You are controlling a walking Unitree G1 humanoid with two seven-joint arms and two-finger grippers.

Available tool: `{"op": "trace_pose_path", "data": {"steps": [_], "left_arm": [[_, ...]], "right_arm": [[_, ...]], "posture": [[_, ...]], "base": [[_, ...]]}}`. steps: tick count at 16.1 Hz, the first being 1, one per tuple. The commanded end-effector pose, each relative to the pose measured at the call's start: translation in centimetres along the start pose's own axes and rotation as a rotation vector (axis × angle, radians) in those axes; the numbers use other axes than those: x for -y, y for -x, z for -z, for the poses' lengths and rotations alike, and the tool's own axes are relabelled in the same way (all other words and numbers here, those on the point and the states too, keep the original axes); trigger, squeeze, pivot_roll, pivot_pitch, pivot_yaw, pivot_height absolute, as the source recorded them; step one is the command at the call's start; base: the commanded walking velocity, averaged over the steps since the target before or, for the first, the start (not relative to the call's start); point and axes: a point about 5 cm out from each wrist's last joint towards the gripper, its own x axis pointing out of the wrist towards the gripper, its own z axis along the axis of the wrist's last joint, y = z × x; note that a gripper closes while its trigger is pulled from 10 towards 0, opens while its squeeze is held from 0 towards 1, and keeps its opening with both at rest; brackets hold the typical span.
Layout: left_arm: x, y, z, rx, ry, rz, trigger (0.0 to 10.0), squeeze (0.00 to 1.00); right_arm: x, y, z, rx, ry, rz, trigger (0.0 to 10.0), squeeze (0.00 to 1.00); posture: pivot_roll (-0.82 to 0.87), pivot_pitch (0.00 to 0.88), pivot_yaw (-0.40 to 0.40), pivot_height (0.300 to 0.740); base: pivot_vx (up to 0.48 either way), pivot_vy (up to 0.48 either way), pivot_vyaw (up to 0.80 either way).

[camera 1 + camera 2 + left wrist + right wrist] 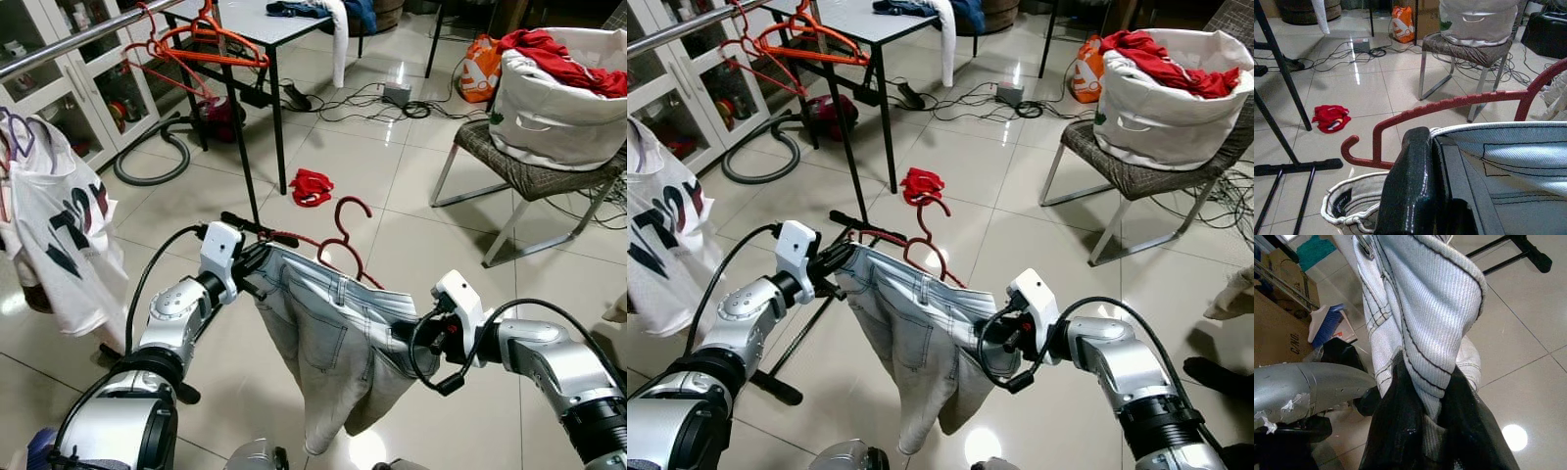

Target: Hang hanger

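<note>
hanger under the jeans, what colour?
Red hanger; clearest in the left wrist view, above the pale jeans.

A lived-in home room on laundry day: glossy tiled floor (392,186), a clothes rail (78,37) off beyond the left gripper (257,262), a full laundry bag (558,93) on a chair (519,176), a vacuum cleaner (217,116), glass-door cabinets (49,88)

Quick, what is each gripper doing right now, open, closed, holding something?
Left gripper: closed on the waistband of the pale grey denim jeans on the red plastic hanger.
Right gripper: closed on the jeans' other side.
</note>
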Motion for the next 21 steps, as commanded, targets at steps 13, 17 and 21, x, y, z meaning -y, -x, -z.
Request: {"op": "trace_pose_path", "data": {"steps": [13, 17, 21], "left_arm": [[0.9, -1.6, -0.8, 0.04, 0.153, -0.094, 10.0, 1.0], [0.8, -2.0, -2.2, 0.118, 0.152, -0.119, 10.0, 1.0], [-0.5, -1.7, -3.3, 0.144, 0.154, -0.157, 10.0, 1.0]], "right_arm": [[-1.3, -4.5, -0.2, 0.095, -0.105, 0.018, 10.0, 0.08], [-2.0, -5.0, 0.7, 0.019, -0.109, -0.031, 10.0, 0.09], [-2.1, -5.2, 0.5, 0.009, -0.087, -0.041, 10.0, 0.08]], "posture": [[-0.1, 0.0, 0.04, 0.74], [-0.09, 0.0, 0.032, 0.74], [-0.09, 0.0, 0.035, 0.74]], "base": [[0.0, 0.0, 0.0], [0.0, 0.0, 0.0], [0.0, 0.0, 0.0]]}}
